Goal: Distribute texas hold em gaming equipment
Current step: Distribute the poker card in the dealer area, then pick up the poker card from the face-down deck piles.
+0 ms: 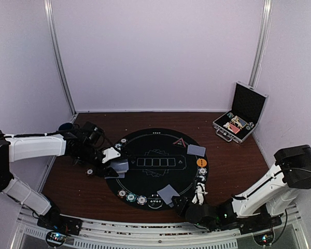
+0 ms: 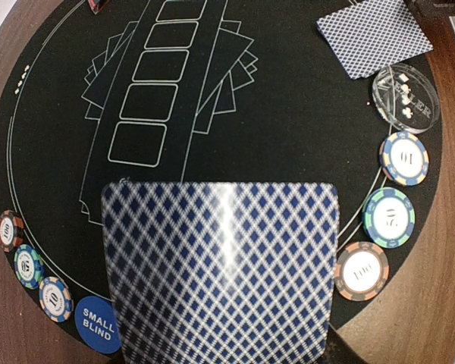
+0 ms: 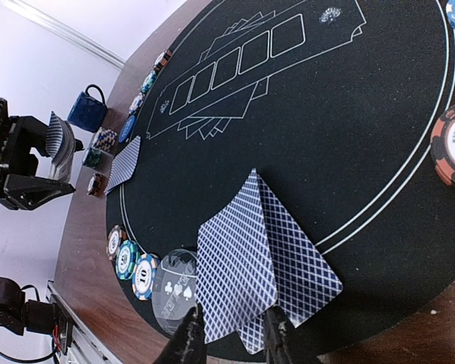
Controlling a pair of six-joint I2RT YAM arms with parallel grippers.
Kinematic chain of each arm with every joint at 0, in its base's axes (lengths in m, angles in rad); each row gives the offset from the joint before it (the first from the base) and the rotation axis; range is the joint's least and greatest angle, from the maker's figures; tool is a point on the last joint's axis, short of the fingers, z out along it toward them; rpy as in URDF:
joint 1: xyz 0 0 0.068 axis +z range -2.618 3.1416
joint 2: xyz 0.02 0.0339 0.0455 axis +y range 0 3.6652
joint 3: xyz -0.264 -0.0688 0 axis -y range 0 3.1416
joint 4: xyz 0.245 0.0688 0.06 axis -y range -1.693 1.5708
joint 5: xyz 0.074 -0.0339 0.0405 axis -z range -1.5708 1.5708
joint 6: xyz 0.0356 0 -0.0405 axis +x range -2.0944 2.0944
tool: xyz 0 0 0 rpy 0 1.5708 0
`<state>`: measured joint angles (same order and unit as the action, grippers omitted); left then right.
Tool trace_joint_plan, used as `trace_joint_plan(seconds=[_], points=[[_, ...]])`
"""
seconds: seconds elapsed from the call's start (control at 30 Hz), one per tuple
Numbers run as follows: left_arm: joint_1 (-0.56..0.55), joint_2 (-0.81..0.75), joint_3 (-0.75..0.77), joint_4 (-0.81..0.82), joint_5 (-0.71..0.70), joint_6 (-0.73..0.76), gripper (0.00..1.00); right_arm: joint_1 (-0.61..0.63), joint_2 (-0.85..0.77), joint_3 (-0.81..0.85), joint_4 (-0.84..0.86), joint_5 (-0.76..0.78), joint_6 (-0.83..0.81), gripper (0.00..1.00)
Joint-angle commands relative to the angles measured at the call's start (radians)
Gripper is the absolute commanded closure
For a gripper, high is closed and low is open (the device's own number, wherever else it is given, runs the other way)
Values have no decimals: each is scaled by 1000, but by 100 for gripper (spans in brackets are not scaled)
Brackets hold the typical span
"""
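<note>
Deck of playing cards held in left gripper [image 1: 118, 165] | keep holding deck still while right arm deals | right gripper [image 3: 233, 311]: fingers apart over card pair [image 3: 265, 258]

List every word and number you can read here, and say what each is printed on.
"SMALL BLIND": blue disc.
"LER", end of a word: clear disc.
"10": blue-edged chip.
"100": orange-edged chip.
Green-edged chip and the chips at the left: too blurred to be sure.
The deck in front: pattern only.
Marks on the mat: too small.
</note>
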<state>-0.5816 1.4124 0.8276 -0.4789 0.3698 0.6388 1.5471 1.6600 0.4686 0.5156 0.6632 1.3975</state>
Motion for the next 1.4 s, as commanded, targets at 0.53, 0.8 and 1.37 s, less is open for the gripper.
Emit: trace_joint_plan(seconds=[0.53,0.8,1.37], points=[[4,-26,1,26,4,7,47,52,-264,77,-323,191,-149,36],[4,-38,2,17,4,7,47,-120,-321,137,-178,-113,-433,18],[5,-55,-4,17,9,7,47,-441,125,433,98,-897,-531,16]])
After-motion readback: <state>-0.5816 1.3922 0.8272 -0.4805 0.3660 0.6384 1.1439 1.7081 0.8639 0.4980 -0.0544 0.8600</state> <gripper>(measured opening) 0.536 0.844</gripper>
